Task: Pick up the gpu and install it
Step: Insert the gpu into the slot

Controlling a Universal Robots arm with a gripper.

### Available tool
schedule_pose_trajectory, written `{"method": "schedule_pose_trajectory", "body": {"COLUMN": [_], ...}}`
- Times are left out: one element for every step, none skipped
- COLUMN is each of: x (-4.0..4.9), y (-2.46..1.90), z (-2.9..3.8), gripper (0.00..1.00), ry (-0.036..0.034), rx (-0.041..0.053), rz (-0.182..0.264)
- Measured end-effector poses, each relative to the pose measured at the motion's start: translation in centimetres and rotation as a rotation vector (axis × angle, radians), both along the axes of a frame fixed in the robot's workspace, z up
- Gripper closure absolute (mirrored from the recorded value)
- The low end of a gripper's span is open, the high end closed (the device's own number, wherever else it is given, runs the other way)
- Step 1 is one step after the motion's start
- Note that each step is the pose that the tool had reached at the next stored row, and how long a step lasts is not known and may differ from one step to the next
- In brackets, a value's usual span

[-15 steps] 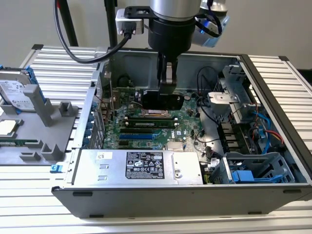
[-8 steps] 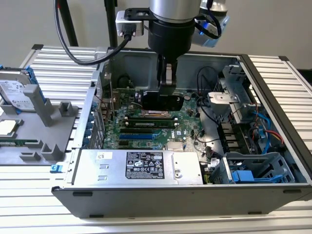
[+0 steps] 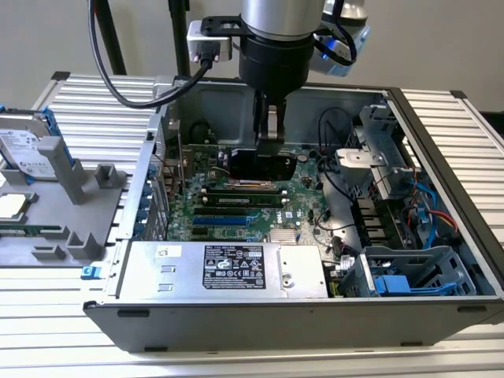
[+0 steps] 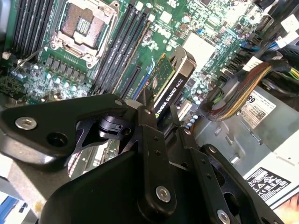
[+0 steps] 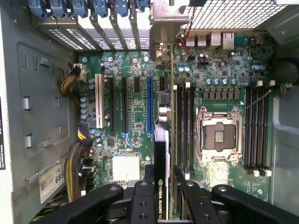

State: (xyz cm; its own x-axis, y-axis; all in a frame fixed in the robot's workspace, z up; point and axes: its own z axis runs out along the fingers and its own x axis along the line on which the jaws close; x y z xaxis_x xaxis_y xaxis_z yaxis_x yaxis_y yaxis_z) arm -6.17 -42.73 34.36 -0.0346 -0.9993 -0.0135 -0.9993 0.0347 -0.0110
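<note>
Fingers (image 4: 150, 140) of the gripper (image 5: 164, 186) are closed on the gpu (image 4: 172, 84), held edge-down over the motherboard (image 5: 135, 100), flanked by black slots (image 5: 184, 126).

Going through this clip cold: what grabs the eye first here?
The tool reaching down into the open computer case, shut on the gpu, which it holds edge-on above the green motherboard. Next comes the empty processor socket beside the card, flanked by black memory slots.
</note>
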Motion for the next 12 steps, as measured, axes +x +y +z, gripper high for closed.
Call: {"method": "schedule_pose_trajectory", "body": {"x": [0.00, 0.00, 0.00, 0.00, 0.00, 0.00, 0.00, 0.00, -0.01, -0.01, -0.01, -0.01], "y": [0.00, 0.00, 0.00, 0.00, 0.00, 0.00, 0.00, 0.00, 0.00, 0.00, 0.00, 0.00], "z": [-0.04, -0.08, -0.12, -0.16, -0.20, -0.25, -0.29, -0.32, -0.37, -0.41, -0.45, -0.49], "gripper": [1.00, 1.00, 1.00, 1.00, 1.00, 1.00, 1.00, 1.00, 1.00, 1.00, 1.00, 1.00], "ry": [0.0000, 0.0001, 0.0000, 0.0000, 0.0000, 0.0000, 0.0000, 0.0000, 0.0001, 0.0000, 0.0000, 0.0000], "rx": [0.0001, -0.0001, 0.0000, 0.0001, 0.0000, 0.0000, 0.0000, -0.0001, -0.0001, 0.0000, 0.0000, 0.0000], "rz": [0.000, 0.000, 0.000, 0.000, 0.000, 0.000, 0.000, 0.000, 0.000, 0.000, 0.000, 0.000]}}
